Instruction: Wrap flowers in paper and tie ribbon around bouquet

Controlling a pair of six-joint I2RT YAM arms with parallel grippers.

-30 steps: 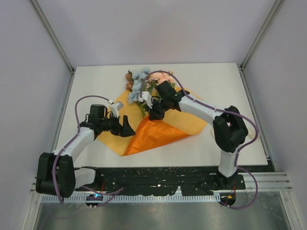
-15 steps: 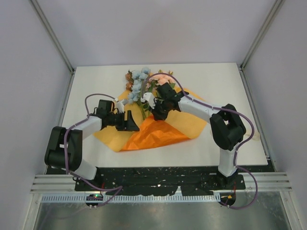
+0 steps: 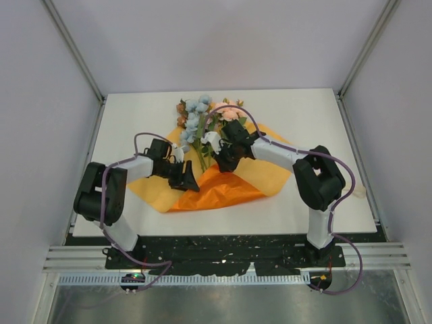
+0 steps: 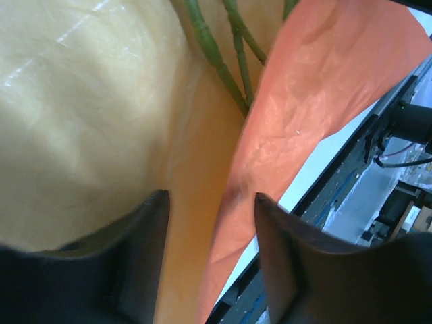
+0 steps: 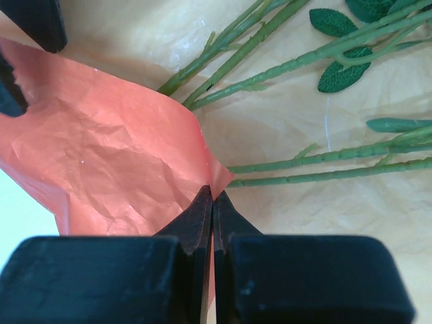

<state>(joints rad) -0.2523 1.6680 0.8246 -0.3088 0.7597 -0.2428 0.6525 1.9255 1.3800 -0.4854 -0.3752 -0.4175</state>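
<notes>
Left gripper (image 4: 210, 197): jaws apart, gripping nothing; the two dark fingers (image 4: 145, 256) straddle the edge of a folded flap.
Large bright orange sheet of thin crinkly wrapping paper (image 3: 268, 174): spread flat on the white table (image 3: 304, 121); its paler face lies beyond the left fingertips and under the stems.
Small bunch of artificial flowers, pale blue, pink and peach blooms (image 3: 198, 115): lying on the wrapping paper, heads well beyond both sets of fingertips.
Thin green stems (image 5: 270, 34): just ahead of the right fingertips and running off to their right; none touched.
Folded flap of the wrapping paper (image 3: 219, 190): deeper orange, turned up over the lower stems; one edge between the left fingers, its corner at the right fingertips.
Right gripper (image 5: 212, 197): clenched, apparently nipping the flap's corner.
Cream-white ribbon: at the table's far right edge, partly hidden by the right arm.
Step in hand: wrapping, judged early; first fold over the stems, no cone formed.
Next move calls for: the left fingers to meet on the flap's edge without creasing it, then the right grip letting go and the left carrying the fold across the stems alone so the thin sheet does not tear.
</notes>
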